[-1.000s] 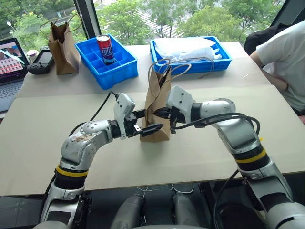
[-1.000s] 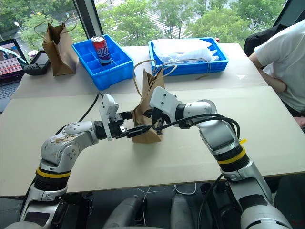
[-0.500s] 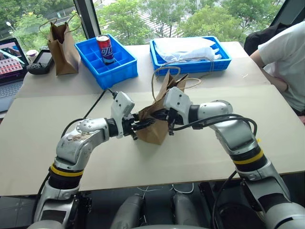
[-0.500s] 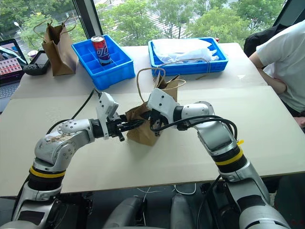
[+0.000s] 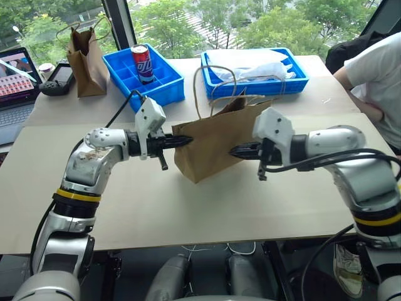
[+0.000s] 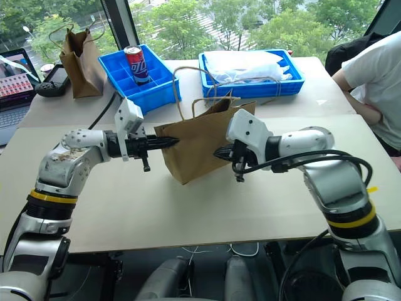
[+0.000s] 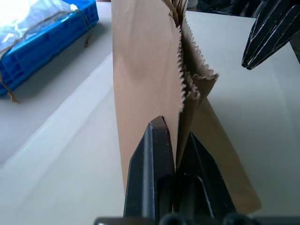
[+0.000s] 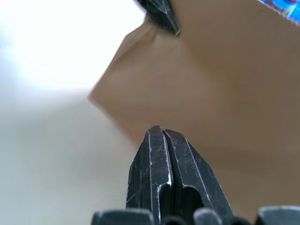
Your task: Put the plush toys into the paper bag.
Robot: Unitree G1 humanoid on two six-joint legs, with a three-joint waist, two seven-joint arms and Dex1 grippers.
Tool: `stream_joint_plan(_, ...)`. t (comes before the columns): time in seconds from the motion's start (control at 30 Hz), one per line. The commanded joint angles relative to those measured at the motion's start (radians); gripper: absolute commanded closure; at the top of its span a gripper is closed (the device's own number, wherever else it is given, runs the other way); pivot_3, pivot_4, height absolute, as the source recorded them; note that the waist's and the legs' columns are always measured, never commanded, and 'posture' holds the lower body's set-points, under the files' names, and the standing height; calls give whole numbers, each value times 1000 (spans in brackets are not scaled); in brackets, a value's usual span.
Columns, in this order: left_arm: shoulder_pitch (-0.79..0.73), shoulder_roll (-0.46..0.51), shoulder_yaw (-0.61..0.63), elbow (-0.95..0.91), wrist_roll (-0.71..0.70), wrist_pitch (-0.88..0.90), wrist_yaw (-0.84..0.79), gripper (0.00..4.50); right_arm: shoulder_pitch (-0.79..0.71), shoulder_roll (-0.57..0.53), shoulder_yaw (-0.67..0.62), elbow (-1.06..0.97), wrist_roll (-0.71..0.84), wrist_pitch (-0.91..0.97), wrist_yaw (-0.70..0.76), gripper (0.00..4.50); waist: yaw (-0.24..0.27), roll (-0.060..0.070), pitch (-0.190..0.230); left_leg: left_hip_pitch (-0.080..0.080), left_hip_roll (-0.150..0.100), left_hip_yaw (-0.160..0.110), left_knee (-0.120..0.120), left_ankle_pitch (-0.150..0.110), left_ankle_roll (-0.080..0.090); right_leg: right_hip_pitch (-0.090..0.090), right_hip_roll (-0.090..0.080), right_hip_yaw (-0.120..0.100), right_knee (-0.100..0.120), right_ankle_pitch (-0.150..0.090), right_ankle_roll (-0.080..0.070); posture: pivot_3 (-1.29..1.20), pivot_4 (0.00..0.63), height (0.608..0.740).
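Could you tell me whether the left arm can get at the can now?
Probably not yet: the left gripper is shut on the bag's edge. Once it lets go, the can stands in the bin just beyond, nothing between.

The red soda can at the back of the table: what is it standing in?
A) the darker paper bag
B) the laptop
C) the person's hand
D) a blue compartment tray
D: the soda can stands upright in a compartment of the blue compartment tray.
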Motion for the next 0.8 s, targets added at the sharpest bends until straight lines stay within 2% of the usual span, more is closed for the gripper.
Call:
stream_joint_plan(0.03,-87,7,-1,156,7,-188,-226,4475,112,-89,-191,-110,122,121,23,4500,2,0,0,0,0,0,0,0,0,0,0,0,-1,0,0,0,150,740)
stream_joint_plan(0.1,-119,4,-9,248,5,-254,-345,4475,206,-137,-273,-127,138,146,24,4500,4,0,0,0,0,0,0,-1,1,1,0,-1,-3,0,0,0,150,740)
stream_joint_plan(0.2,-163,-1,-36,388,51,-381,-437,4475,308,-175,-357,-140,154,148,17,4500,3,0,0,0,0,1,0,-1,2,3,-1,-1,-6,0,0,0,150,740)
stream_joint_plan(0.37,-224,23,-116,516,-3,-467,-469,4475,443,-203,-452,-118,145,113,15,4500,4,-1,0,0,1,1,0,-2,3,3,-1,-1,-6,0,0,0,150,740)
stream_joint_plan(0.47,-252,25,-147,604,34,-556,-469,4475,470,-210,-474,-104,143,91,6,4500,3,-1,0,-1,0,2,0,-2,3,3,-1,0,-6,0,0,0,150,740)
stream_joint_plan(0.67,-244,15,-125,680,74,-557,-469,4475,446,-218,-453,-68,134,35,-21,4500,2,-1,0,0,1,2,1,-2,3,3,-1,-1,-6,0,0,0,150,740)
stream_joint_plan(0.7,-240,22,-117,676,61,-528,-469,3928,441,-223,-447,-59,132,25,-21,4500,2,-1,0,0,0,2,1,-2,3,3,-1,-1,-6,0,0,0,150,740)
stream_joint_plan(0.73,-237,26,-110,673,52,-508,-469,3856,440,-227,-444,-52,133,19,-20,4500,2,-1,0,0,0,2,1,-2,3,3,-1,-1,-6,0,0,0,150,740)
stream_joint_plan(0.8,-230,51,-103,651,39,-480,-469,3077,431,-236,-431,-25,128,-4,-15,4500,2,-1,0,0,0,2,1,-2,3,3,-1,-1,-6,0,0,0,150,740)
